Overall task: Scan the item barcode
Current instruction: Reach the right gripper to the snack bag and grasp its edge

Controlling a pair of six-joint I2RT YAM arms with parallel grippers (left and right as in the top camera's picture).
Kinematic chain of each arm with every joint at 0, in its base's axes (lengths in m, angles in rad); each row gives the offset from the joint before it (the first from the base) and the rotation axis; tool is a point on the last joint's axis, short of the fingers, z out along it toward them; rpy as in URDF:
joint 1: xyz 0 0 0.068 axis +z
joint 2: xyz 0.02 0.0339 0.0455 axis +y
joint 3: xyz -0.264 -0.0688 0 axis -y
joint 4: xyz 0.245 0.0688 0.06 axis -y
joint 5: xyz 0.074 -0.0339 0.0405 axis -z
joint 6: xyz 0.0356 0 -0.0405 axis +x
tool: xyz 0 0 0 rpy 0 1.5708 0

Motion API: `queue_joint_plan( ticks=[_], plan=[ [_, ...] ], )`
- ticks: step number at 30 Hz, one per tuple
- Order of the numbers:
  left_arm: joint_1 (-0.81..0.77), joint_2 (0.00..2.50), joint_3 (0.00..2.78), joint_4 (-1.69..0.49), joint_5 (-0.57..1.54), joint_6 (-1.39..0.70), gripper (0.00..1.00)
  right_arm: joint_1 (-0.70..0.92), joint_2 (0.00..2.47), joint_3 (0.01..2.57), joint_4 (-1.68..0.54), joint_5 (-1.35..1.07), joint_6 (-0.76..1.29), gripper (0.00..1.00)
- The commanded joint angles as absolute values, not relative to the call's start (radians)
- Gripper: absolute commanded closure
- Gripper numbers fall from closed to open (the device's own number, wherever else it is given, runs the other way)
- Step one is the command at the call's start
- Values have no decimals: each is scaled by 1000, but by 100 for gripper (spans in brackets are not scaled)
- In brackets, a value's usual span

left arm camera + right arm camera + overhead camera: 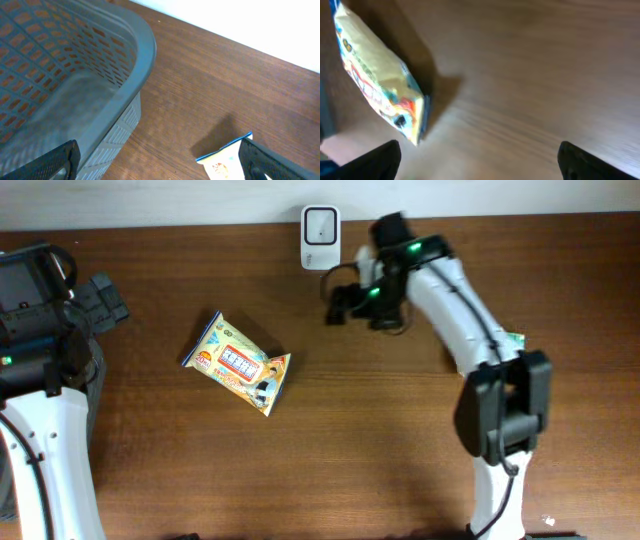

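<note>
The item, a yellow snack packet [237, 363] with colourful print, lies flat on the brown table left of centre. No barcode shows on its upper face. My right gripper [342, 304] hovers open to the packet's right, near the white scanner [320, 225] at the back edge. In the right wrist view the packet [375, 82] lies at the upper left, outside the empty open gripper [480, 157]. My left gripper [104, 298] is open at the far left. Its wrist view has a corner of the packet [226, 159] by the right fingertip [267, 162], with nothing held.
A grey perforated plastic basket [142, 47] stands close under the left wrist, at the table's left end. A small white and green thing [513, 338] peeks from behind the right arm. Bare wood lies between the packet and the right arm's base.
</note>
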State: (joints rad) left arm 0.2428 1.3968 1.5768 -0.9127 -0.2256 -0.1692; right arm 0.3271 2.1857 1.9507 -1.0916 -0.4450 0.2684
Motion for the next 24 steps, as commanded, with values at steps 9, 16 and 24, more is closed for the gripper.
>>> queue_joint_plan(
  ticks=[9, 16, 24],
  plan=[
    [246, 1388, 1587, -911, -233, -164, 1, 588, 2444, 1882, -756, -711, 318, 12],
    [246, 1388, 1587, -911, -233, -164, 1, 616, 2444, 1726, -407, -696, 332, 49],
    [246, 1388, 1587, -911, -233, -164, 1, 500, 2300, 1729, -545, -682, 246, 96]
  ],
)
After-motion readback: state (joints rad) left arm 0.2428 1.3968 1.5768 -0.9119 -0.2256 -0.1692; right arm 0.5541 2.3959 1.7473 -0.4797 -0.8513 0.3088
